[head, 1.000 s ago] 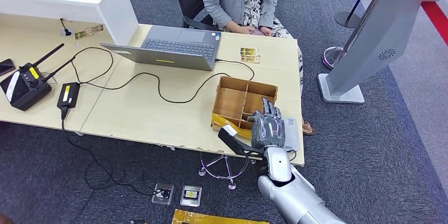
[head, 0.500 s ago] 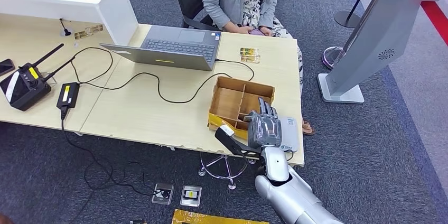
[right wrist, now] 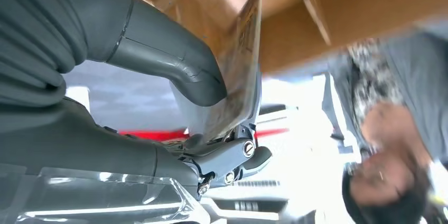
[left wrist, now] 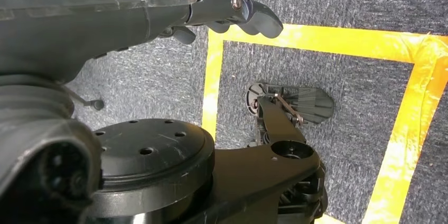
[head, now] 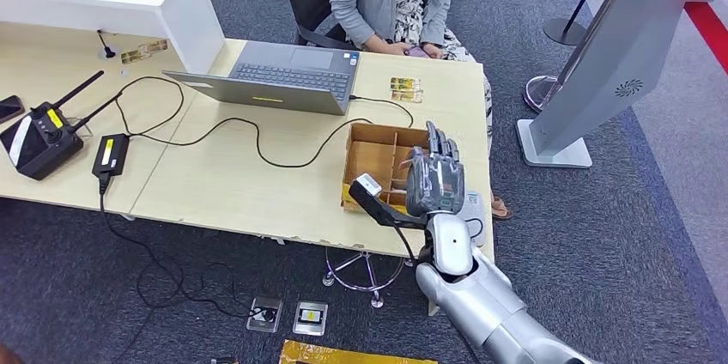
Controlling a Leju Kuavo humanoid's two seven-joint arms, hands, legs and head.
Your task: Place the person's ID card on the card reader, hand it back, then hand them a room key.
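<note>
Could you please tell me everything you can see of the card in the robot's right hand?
The card is thin, flat and rigid-looking, with a worn yellowish-brown printed face; the print is too blurred to read. It is seen nearly edge-on, pinched between the thick grey thumb and darker fingers of the right hand, raised over the wooden divider box.

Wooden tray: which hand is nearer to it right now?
Right. The right hand is over the wooden tray, holding a card. The left hand hangs down by the floor.
</note>
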